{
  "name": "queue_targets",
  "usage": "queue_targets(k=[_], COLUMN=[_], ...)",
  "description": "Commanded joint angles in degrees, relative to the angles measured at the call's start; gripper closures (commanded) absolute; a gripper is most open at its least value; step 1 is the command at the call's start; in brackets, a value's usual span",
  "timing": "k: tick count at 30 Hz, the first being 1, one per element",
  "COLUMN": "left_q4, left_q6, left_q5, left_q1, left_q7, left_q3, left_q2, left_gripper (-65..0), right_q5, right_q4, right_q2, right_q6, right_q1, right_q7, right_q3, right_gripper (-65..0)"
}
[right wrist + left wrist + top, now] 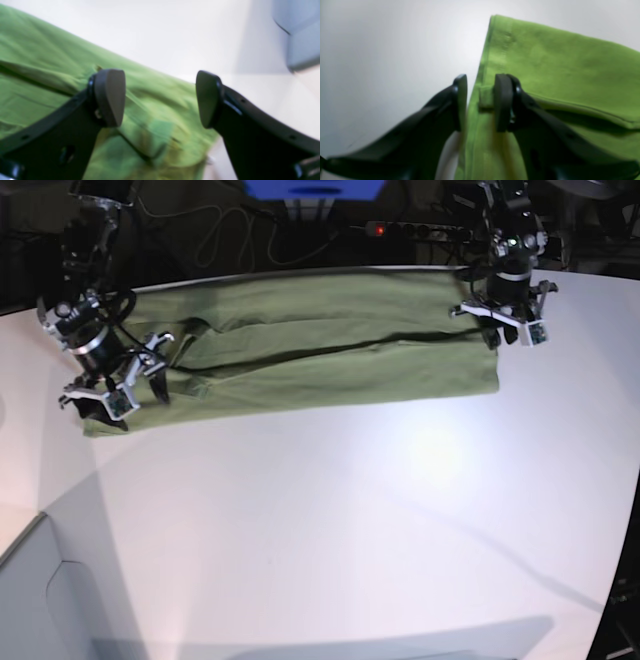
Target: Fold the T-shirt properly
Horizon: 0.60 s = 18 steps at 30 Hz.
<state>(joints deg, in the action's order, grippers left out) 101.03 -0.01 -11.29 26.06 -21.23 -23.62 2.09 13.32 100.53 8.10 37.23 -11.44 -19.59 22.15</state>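
The T-shirt (320, 345) is an olive-green band folded lengthwise across the far half of the white table (350, 510). In the base view my left gripper (505, 330) hovers at the shirt's right end. Its wrist view shows the jaws a little apart, astride the hemmed edge of the T-shirt (557, 62), with the left gripper (482, 102) not pinching the cloth. My right gripper (120, 395) is at the shirt's left end. There its jaws stand wide open above the rumpled T-shirt (50, 62), and the right gripper (160, 100) holds nothing.
Cables and a power strip (420, 228) run behind the table's far edge. A grey surface (60, 600) borders the table at the near left. A grey object (297, 32) shows at the upper right of the right wrist view.
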Motion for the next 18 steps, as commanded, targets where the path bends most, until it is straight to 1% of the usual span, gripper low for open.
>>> queue_targets(k=[1,4,6,8,9,12,13,14,15,18], left_q4=[1.3,1.3,1.9,2.5,3.0,4.2,4.2,4.2,4.3,4.2], left_q6=[0.3,0.1,0.1,0.1,0.1,0.1,0.1,0.1,0.1,0.1], left_q5=[-0.1,-0.1,-0.1,-0.1,-0.1,-0.1,-0.1,-0.1,-0.1,-0.1], left_q1=[0.4,1.1,1.1,1.1,1.1,1.1,1.1,1.1,1.1,1.1], left_q7=[1.1,1.1,1.1,1.1,1.1,1.1,1.1,1.1,1.1,1.1], left_q3=[-0.3,-0.3,-0.3,-0.3,-0.3,-0.3,-0.3,-0.3,-0.3,-0.3], left_q2=[0.4,0.5,0.5,0.5,0.5,0.3,0.4,0.5,0.5,0.5], left_gripper=[-18.2,-18.4,-18.4,-18.4,-18.4,-18.4,-18.4,-18.4,-18.4,-18.4], right_q5=[-0.4,-0.4,-0.4,-0.4,-0.4,-0.4,-0.4,-0.4,-0.4,-0.4], right_q4=[0.3,-0.2,-1.5,-3.6,-4.9,-8.9,-9.7,-10.1,-10.1,-9.8], right_q2=[0.6,0.6,0.6,0.6,0.5,0.5,0.5,0.5,0.5,0.6], right_q6=[0.8,0.8,0.8,0.8,0.8,0.8,0.8,0.8,0.8,0.8], right_q1=[1.0,2.3,3.7,5.1,5.6,6.8,6.8,6.8,6.5,5.1], right_q7=[-0.3,-3.1,-3.9,-4.0,-4.0,-4.0,-4.0,-4.0,-4.0,-4.0], right_q3=[-0.7,-2.9,-4.5,-5.6,-5.8,-6.0,-6.0,-6.0,-6.0,-6.0], right_gripper=[-42.3,-42.2,-39.2,-31.6,-25.7,-3.0,0.0,0.0,-1.7,0.0])
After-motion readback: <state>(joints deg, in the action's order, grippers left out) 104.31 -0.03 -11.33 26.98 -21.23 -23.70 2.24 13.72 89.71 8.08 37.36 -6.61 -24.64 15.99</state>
